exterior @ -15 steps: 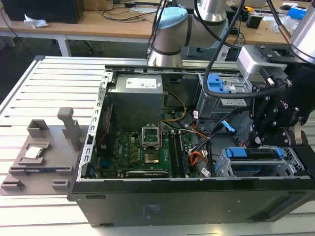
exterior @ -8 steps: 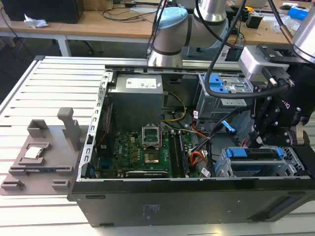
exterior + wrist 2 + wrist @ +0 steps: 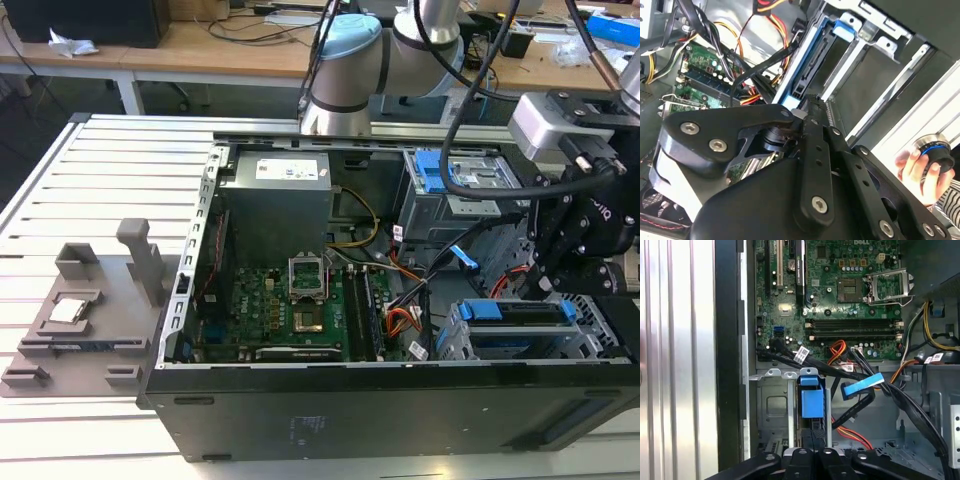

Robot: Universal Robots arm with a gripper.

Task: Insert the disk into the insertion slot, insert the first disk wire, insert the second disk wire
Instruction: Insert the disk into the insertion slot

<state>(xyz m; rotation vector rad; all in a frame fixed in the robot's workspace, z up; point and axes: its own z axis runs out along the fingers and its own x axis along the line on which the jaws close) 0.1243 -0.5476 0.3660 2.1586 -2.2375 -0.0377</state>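
The disk point(image 3: 520, 312) is my concern, but sweeping from the exterior view's left I pass a grey fixture tray point(image 3: 80, 330) outside the case point(image 3: 300, 420), the motherboard point(image 3: 290, 310), then a blue-tabbed cable point(image 3: 462, 256) lying loose (not plugged in, by my reading). At that view's right the disk stands on edge, well down in the insertion slot point(image 3: 452, 340), so its carrier follows the cage walls. In the first wrist view the gripper point(image 3: 812, 440) sets its jaws close on the disk's near end, shut and pressing it, I judge, down into the slot.
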